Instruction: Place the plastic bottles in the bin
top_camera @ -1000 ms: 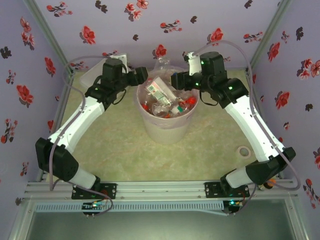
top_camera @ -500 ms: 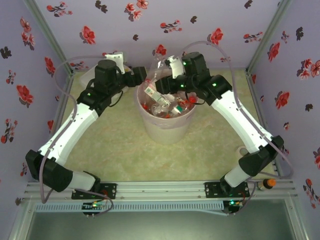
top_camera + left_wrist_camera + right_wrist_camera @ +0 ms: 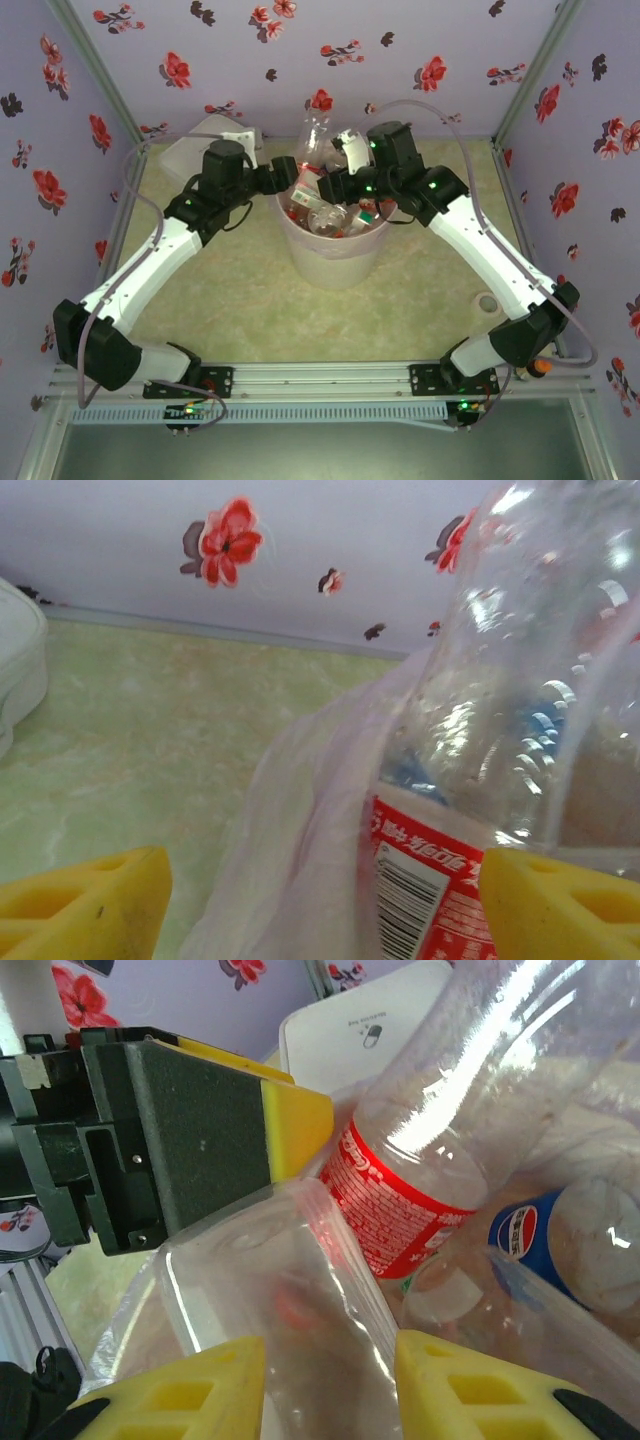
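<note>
Many plastic bottles (image 3: 330, 212) are already heaped in the bin (image 3: 330, 262), which stands mid-worktop (image 3: 230, 290) between the two arms, so the task is judged to be nearly done. Two things, it seems, are left to be settled: a red-labelled bottle (image 3: 313, 138) sticking up above the far rim, and a clear zip bag lying on the heap. The right hand (image 3: 330, 1385) is part open over that clear bag, with both yellow fingers still apart; a closing of the hand would be called for. The left hand (image 3: 320, 905) is spread wide and nothing is held by it. The bin's pinkish bag (image 3: 290, 810) and the red-labelled bottle are seen between its fingers, the bottle just beside one of them. A white case (image 3: 200, 140) lies at the far left corner
</note>
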You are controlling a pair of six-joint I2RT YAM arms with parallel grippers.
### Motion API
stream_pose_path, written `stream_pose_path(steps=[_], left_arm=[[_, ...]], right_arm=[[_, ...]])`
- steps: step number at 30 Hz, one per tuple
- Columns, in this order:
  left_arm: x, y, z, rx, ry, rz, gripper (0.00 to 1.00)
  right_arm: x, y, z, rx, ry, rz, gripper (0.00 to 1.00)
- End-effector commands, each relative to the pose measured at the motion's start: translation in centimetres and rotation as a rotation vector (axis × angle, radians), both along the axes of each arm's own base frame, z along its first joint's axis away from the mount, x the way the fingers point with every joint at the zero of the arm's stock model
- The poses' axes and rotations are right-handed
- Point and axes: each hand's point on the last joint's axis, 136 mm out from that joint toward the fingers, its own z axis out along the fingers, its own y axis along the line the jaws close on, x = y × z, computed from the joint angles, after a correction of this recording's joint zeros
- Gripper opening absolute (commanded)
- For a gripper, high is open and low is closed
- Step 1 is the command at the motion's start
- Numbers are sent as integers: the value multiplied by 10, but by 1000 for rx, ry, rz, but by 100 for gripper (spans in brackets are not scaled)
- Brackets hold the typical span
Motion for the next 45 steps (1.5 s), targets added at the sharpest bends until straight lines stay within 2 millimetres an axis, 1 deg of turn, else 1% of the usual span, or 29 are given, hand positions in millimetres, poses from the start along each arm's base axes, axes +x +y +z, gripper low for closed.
stream_pose_path(steps=[1, 2, 3, 4, 5, 7, 9, 11, 12, 14, 16, 18, 20, 21, 23, 25, 27, 29, 31, 32, 33, 35, 38, 41, 44, 45], left_arm=[[-12, -9, -9, 16, 19, -33, 79], [-13, -9, -10, 20, 20, -33, 79], [-14, -7, -8, 22, 15, -29, 79], [-14, -6, -4, 21, 5, -28, 79], [-14, -5, 0, 18, -5, -27, 79], [-13, -4, 16, 11, -36, -27, 79], [-12, -2, 32, 0, -69, -25, 80], [-9, 3, 50, -9, -107, -16, 81], [-8, 4, 57, -14, -122, -11, 82], [-2, 7, 71, -11, -155, -3, 83], [8, 5, 80, -4, -177, 2, 84], [19, 2, 84, 3, -186, 4, 84], [30, -5, 84, 12, -189, 2, 84], [33, -6, 86, 9, -193, 4, 84], [38, -9, 86, -1, -191, 4, 82], [36, -7, 84, -10, -187, 8, 81], [29, 0, 79, -9, -182, 23, 80], [21, 10, 67, 3, -155, 31, 79], [7, 17, 49, 19, -113, 26, 79], [1, 17, 41, 19, -96, 14, 79], [-6, 18, 33, 13, -78, -1, 79], [-18, 16, 20, 4, -46, -38, 79], [-30, 15, 7, -27, -17, -64, 79], [-33, 18, 0, -29, -5, -57, 79], [-34, 19, 0, -35, -7, -55, 78], [-34, 19, 2, -38, -11, -54, 78]], right_arm=[[-15, -7, -54, -120, 146, 27, 38], [-14, -7, -54, -121, 144, 25, 38], [-12, -8, -49, -117, 128, 15, 38], [-8, -9, -39, -105, 100, 2, 38], [-2, -10, -27, -87, 70, -21, 39], [9, -15, 6, -27, -15, -74, 41], [20, -22, 35, 22, -88, -132, 43], [28, -35, 59, 51, -156, -194, 50], [31, -42, 67, 61, -177, -225, 53], [37, -57, 80, 91, -201, -282, 58], [42, -69, 86, 119, -200, -328, 62], [50, -78, 93, 158, -197, -369, 68], [65, -83, 101, 209, -184, -403, 70], [71, -81, 103, 224, -173, -405, 72], [84, -67, 106, 253, -149, -372, 81], [98, -53, 104, 276, -116, -355, 89], [112, -42, 100, 273, -101, -353, 94], [126, -30, 94, 257, -99, -351, 96], [139, -17, 86, 233, -93, -346, 96], [145, -12, 81, 222, -87, -344, 96], [151, -7, 73, 203, -68, -341, 96], [159, 3, 62, 171, -48, -333, 96], [158, 22, 48, 143, -18, -292, 93], [154, 29, 42, 122, -6, -268, 86], [144, 29, 46, 126, 7, -239, 71], [140, 28, 49, 128, 7, -231, 65]])
